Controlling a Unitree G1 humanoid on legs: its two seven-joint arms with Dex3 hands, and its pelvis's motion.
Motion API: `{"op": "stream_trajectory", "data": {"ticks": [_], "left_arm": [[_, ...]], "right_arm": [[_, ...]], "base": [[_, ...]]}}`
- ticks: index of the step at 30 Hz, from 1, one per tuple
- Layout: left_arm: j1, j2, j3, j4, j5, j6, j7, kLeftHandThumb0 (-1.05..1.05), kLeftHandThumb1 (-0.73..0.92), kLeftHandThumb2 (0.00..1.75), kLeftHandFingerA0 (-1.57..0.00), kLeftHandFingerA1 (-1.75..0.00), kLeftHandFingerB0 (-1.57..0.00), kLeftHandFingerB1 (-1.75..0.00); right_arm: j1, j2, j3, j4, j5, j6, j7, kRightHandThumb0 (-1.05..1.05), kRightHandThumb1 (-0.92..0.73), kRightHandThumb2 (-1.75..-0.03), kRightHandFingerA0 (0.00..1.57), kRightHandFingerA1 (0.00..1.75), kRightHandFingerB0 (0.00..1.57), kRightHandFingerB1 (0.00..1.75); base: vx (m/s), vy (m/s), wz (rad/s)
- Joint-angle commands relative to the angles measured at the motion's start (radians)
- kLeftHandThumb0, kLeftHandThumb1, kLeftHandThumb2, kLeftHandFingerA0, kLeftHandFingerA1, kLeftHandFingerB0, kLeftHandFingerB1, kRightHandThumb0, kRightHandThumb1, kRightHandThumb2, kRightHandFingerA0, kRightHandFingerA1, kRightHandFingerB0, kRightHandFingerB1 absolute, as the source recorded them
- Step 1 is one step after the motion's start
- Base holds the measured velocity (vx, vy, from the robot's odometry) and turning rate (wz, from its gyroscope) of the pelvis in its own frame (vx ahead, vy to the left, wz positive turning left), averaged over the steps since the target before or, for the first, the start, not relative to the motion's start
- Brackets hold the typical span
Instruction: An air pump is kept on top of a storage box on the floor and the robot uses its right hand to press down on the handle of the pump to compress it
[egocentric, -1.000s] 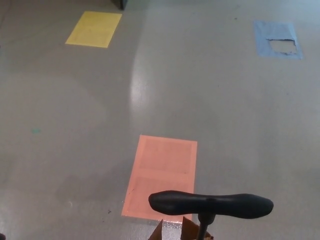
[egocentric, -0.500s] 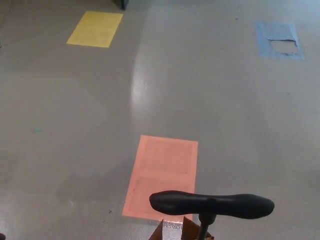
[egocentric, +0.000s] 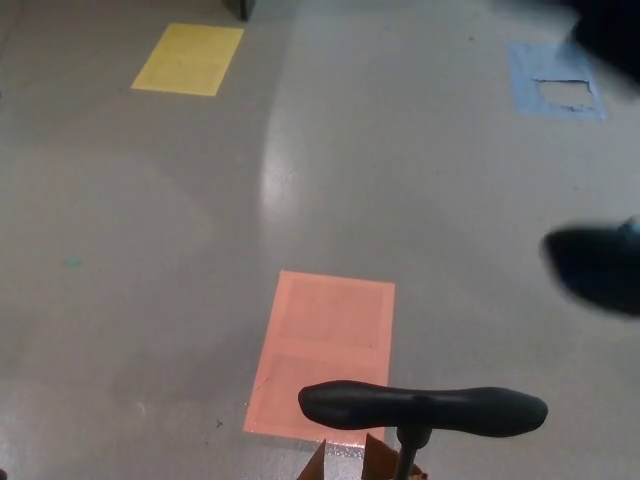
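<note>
On the grey floor (egocentric: 150, 250), the blurred right robot hand (egocentric: 597, 268), fingers unreadable, nears the black plastic pump handle (egocentric: 423, 408); an off-centre press could tip the pump.

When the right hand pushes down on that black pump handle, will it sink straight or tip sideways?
The pump handle looks rigid and smooth, so a hand may slip. It sits crosswise on a thin shaft, so an off-centre push would probably tilt it. The cardboard flaps beneath may give. The blurred right hand is not yet touching it.
</note>
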Motion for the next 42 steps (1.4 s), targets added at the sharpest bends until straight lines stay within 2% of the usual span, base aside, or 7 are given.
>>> {"op": "stream_trajectory", "data": {"ticks": [1, 2, 5, 6, 17, 23, 42], "left_arm": [[0.0, 0.026, -0.001, 0.009, 0.013, -0.025, -0.009, -0.6, 0.73, 0.62, -0.27, -0.31, -0.25, -0.29], [0.001, 0.025, 0.001, 0.01, 0.012, -0.026, -0.01, -0.6, 0.73, 0.61, -0.27, -0.32, -0.25, -0.29], [0.001, 0.025, 0.003, 0.01, 0.011, -0.026, -0.011, -0.61, 0.72, 0.61, -0.28, -0.32, -0.26, -0.29], [0.002, 0.024, 0.002, 0.01, 0.012, -0.027, -0.01, -0.6, 0.73, 0.61, -0.28, -0.32, -0.25, -0.29], [-0.003, 0.025, 0.0, 0.011, 0.016, -0.028, -0.008, -0.6, 0.73, 0.62, -0.26, -0.31, -0.25, -0.29], [-0.001, 0.022, 0.007, 0.01, 0.009, -0.026, -0.007, -0.59, 0.73, 0.62, -0.27, -0.31, -0.25, -0.29], [-0.031, 0.025, 0.025, 0.011, 0.004, -0.019, -0.014, -0.61, 0.71, 0.61, -0.3, -0.33, -0.26, -0.29]], "right_arm": [[0.059, -0.015, 0.092, -0.032, -0.058, 0.097, 0.082, -0.79, -0.92, -0.72, 0.1, 0.27, 0.1, 0.23], [0.084, -0.008, 0.129, -0.028, -0.078, 0.094, 0.088, -0.85, -0.79, -0.89, 0.09, 0.29, 0.06, 0.22], [0.12, 0.006, 0.191, -0.015, -0.119, 0.087, 0.097, -0.85, -0.79, -0.88, 0.09, 0.29, 0.07, 0.23], [0.144, 0.015, 0.236, 0.001, -0.161, 0.069, 0.096, -0.86, -0.81, -1.12, 0.09, 0.27, 0.1, 0.26], [0.189, 0.122, 0.496, 0.186, -0.361, 0.047, 0.094, -0.83, -0.77, -1.11, 0.0, 0.29, 0.16, 0.27], [0.183, 0.194, 0.604, 0.357, -0.424, 0.076, 0.104, -0.85, -0.78, -1.13, 0.0, 0.27, 0.08, 0.23], [0.244, 0.567, 0.858, 0.93, -0.608, -0.01, 0.008, -0.89, -0.78, -1.12, 0.05, 0.27, 0.1, 0.23]], "base": [[0.0, 0.0, 0.0], [0.0, 0.0, 0.0], [0.0, 0.0, 0.0], [0.0, 0.0, 0.0], [0.0, 0.0, 0.0], [0.0, 0.0, 0.0], [0.0, 0.0, 0.0]]}}
